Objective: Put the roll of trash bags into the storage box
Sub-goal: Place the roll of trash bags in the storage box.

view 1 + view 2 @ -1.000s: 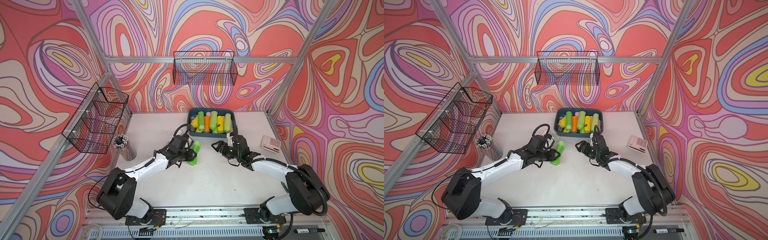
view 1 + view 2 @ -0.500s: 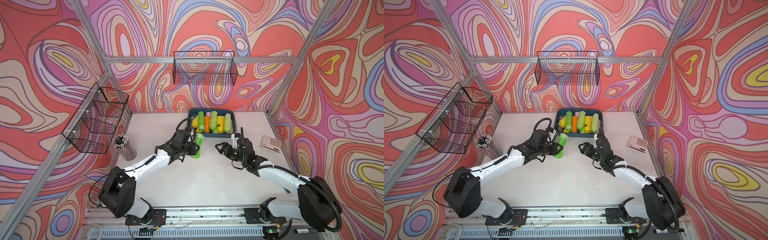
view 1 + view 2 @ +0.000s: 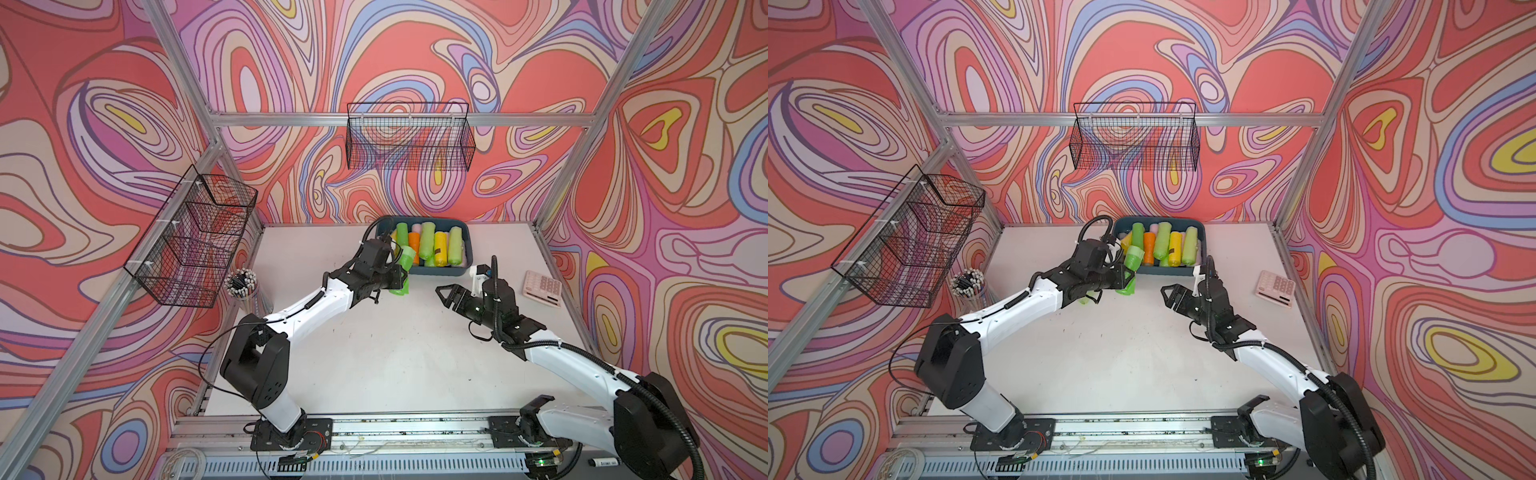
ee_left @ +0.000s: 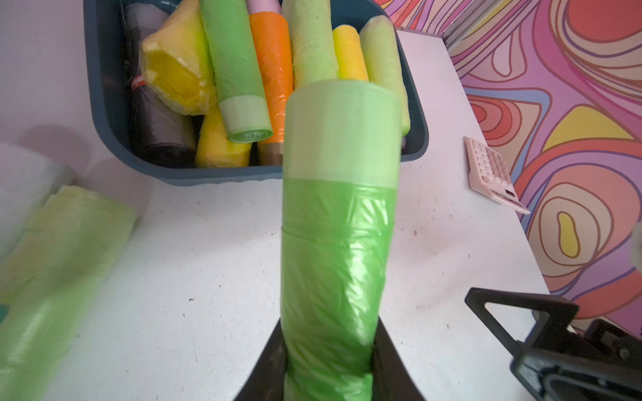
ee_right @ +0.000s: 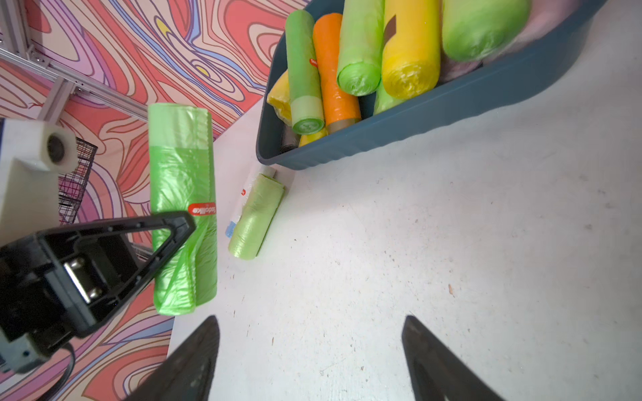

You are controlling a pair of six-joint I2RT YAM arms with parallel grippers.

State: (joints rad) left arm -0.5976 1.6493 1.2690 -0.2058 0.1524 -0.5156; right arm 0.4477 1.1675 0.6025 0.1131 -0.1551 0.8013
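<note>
Roll (image 4: 338,222) clamped in left gripper (image 3: 398,279), right gripper (image 5: 311,323) agape, red label (image 5: 202,210) right-wrist only

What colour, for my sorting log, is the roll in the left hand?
Bright green roll with a paler end band; clearest in the left wrist view.

White arms (image 3: 291,320), black joints (image 3: 257,365) and cables (image 3: 669,411), black right hand (image 5: 310,324).
</note>
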